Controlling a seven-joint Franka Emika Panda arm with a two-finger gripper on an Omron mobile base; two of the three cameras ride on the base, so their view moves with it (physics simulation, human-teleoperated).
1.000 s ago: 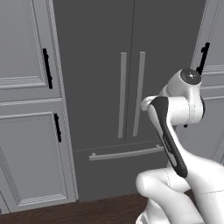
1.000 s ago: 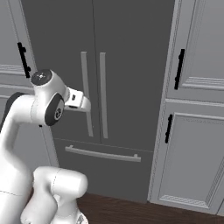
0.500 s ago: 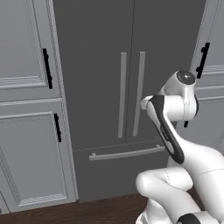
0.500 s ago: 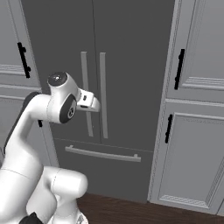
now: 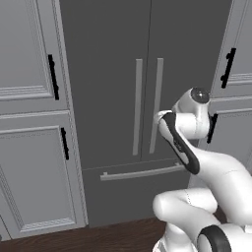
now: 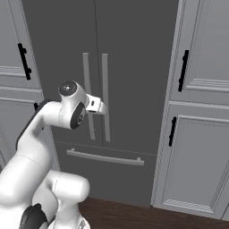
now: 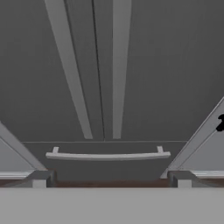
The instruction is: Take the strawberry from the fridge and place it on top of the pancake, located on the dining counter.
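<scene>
Up front, fridge (image 5: 147,108) shut, both bar handles (image 7: 117,70) untouched. Hand (image 7: 109,178) spread wide, nothing held. Door-opening step pending; one handle probably needs lining up and gripping next.

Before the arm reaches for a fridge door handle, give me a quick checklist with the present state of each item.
1. Fridge doors shut, so a door must be opened first: ok.
2. Both long door handles in the hand view, ahead of the gripper: ok.
3. Jaws open wide and empty: ok.
4. Gripper touching a handle: not ok, it is short of the doors.
5. Bottom drawer handle clear of the gripper: ok.
6. Strawberry's place inside: cannot tell, doors hide it.
</scene>
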